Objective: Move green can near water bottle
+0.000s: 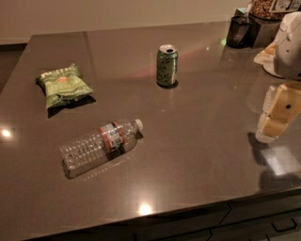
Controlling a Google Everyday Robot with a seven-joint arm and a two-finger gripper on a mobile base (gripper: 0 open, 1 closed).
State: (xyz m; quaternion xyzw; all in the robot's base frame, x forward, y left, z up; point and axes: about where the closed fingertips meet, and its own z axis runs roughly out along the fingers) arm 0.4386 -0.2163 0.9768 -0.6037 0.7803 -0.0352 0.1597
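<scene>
The green can (167, 66) stands upright on the dark countertop (197, 141), toward the back middle; its silver top is open. The water bottle (101, 146) lies on its side at the front left, its white cap pointing right toward the can. The two are well apart. My gripper (265, 120) hovers over the right edge of the counter, to the right of and nearer than the can, touching neither object and holding nothing that I can see.
A flat green snack bag (63, 85) lies at the left. A dark container (240, 30) and a box with snacks (265, 14) stand at the back right corner. The counter's front edge runs above drawers (263, 219).
</scene>
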